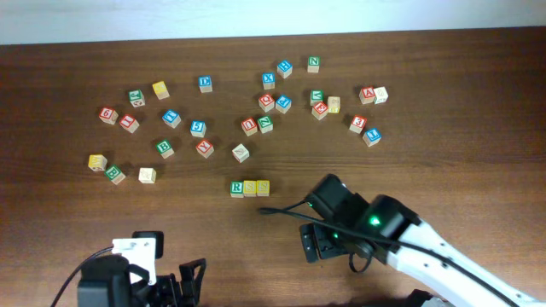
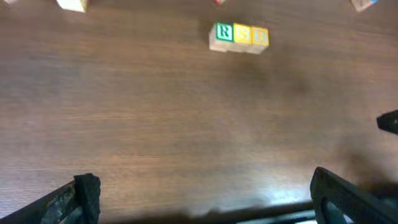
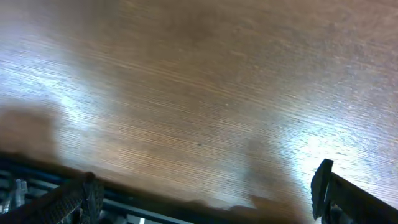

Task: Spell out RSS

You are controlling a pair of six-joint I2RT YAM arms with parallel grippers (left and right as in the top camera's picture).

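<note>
Three cubes stand touching in a row at the table's middle front: the green R cube, a yellow cube and a second yellow cube. The left wrist view shows the same row, R cube then the two yellow cubes. My left gripper is open and empty, well short of the row, at the front left edge. My right gripper is open and empty over bare wood, at the front right of the row.
Many other letter cubes lie scattered across the far half of the table, such as a blue D cube, a green N cube and a yellow cube. A black cable lies by the right arm.
</note>
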